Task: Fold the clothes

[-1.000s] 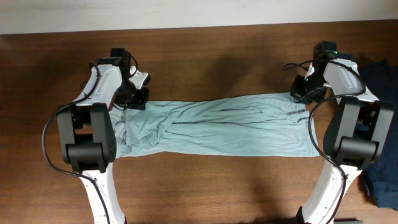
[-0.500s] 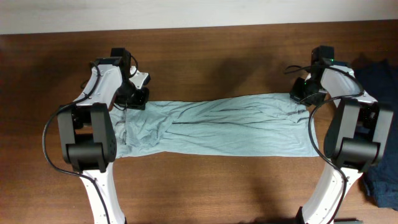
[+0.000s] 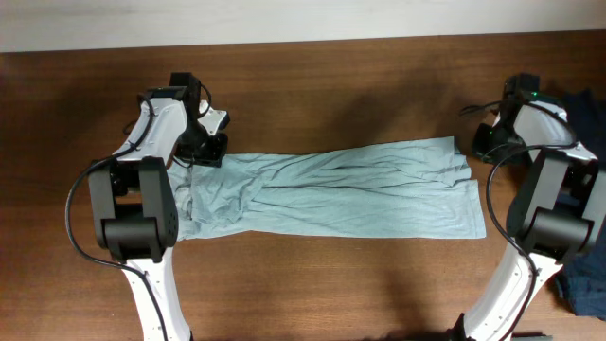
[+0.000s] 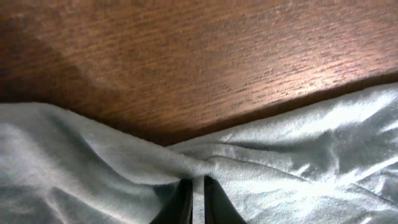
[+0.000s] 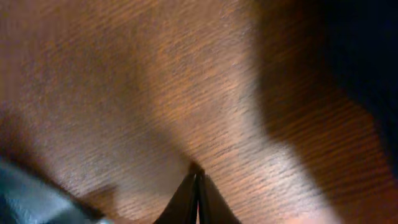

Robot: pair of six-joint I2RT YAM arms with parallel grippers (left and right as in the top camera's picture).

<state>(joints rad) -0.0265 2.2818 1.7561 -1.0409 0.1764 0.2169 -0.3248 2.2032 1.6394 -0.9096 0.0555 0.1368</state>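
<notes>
The clothes (image 3: 331,194), a pale grey-blue T-shirt, lie stretched in a long wrinkled band across the brown table (image 3: 322,85). My left gripper (image 3: 201,152) is at the shirt's far left corner. In the left wrist view its jaws (image 4: 198,182) are shut on a raised fold of the clothes (image 4: 298,155). My right gripper (image 3: 485,144) stands just off the shirt's far right corner. Seen from the right wrist, it (image 5: 197,169) is shut on nothing over bare wood, and only a scrap of the clothes (image 5: 18,196) shows at the lower left.
A dark navy garment (image 3: 582,123) lies at the table's right edge, close behind my right arm, and shows as a dark patch (image 5: 367,50) in the right wrist view. Both arm bases stand at the front of the table.
My right gripper has come off the shirt's far right corner and moved right onto bare wood. That corner now lies free, about where it was. The left gripper has stayed put.
</notes>
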